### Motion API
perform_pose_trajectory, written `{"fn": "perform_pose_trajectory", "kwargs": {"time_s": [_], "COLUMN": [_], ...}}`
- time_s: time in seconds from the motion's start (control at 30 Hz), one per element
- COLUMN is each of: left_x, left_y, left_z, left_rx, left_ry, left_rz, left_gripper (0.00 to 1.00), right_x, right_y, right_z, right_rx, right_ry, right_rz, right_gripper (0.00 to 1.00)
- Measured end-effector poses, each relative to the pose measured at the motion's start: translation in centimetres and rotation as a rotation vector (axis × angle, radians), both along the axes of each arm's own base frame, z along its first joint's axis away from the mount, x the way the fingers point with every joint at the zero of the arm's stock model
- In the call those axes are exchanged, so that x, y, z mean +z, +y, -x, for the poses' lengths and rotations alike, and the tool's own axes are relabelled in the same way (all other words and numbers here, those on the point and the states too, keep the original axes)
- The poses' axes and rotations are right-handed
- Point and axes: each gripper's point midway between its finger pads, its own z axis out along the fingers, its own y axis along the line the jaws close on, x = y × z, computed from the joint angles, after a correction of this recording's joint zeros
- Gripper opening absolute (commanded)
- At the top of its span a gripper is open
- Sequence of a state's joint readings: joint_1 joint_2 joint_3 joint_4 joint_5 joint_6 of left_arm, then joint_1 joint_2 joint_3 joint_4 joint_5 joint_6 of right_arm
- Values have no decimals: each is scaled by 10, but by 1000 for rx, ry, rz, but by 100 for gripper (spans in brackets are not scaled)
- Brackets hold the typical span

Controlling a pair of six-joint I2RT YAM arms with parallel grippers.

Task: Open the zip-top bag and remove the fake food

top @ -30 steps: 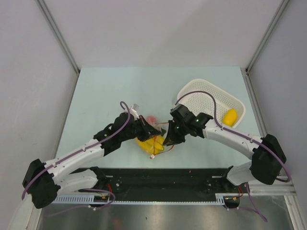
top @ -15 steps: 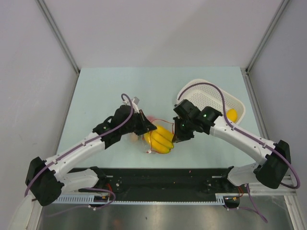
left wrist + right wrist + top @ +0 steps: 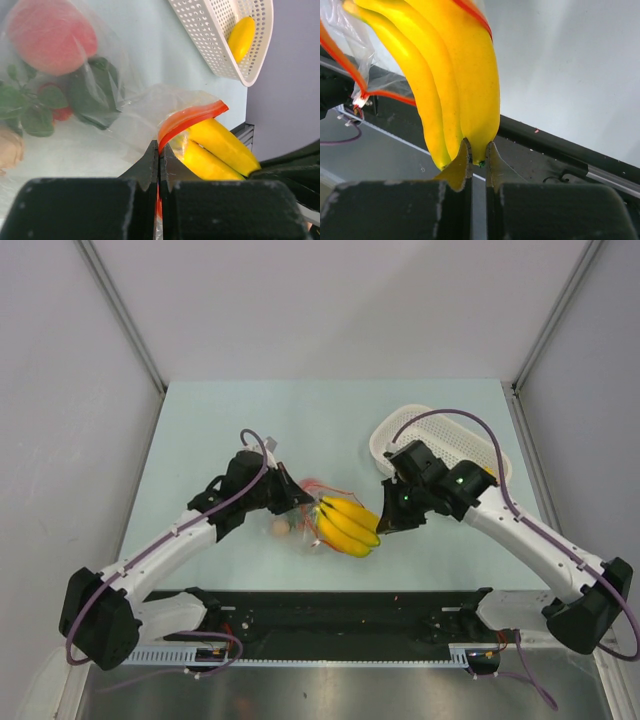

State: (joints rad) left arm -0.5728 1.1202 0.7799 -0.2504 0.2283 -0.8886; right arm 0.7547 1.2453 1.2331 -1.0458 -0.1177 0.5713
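Both arms look the same – left arm (image 3: 140,565) and right arm (image 3: 535,540) are white tube links w/ chunky black joint housings, biggest ones nearest the black base rail (image 3: 340,612). A thin purple cable (image 3: 165,548) runs along each arm away from that rail. Left gripper (image 3: 158,150) and right gripper (image 3: 478,150) – matte black, blocky bodies, wedge fingers tapering to thin tips.

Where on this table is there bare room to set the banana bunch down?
Bare table runs along the far edge, left of the basket, and along its left edge. Crowded at centre: zip-top bag, banana bunch, left gripper, right gripper.
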Motion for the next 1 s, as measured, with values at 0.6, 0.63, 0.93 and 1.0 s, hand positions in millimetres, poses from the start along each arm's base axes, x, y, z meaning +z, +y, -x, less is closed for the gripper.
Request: {"fn": "perform_pose_trajectory", "kwargs": {"time_s": [0.6, 0.63, 0.93, 1.0], "left_x": [-15, -14, -10, -6], "left_y": [7, 7, 5, 5], "left_z": [-13, -12, -3, 0], "left_rx": [-1, -3, -36, -42], "left_ry": [52, 49, 65, 56], "left_rz": [-36, -32, -13, -3], "left_gripper": [0, 0, 0, 0], "right_x": [50, 50, 15, 2], "right_y": [-60, -65, -124, -135], "right_z": [-21, -29, -137, -154], "right_rx": [-103, -137, -483, -523], "right_ry": [-109, -109, -63, -51], "right_rz": [-158, -154, -155, -145], "right_gripper": [0, 0, 0, 0]}}
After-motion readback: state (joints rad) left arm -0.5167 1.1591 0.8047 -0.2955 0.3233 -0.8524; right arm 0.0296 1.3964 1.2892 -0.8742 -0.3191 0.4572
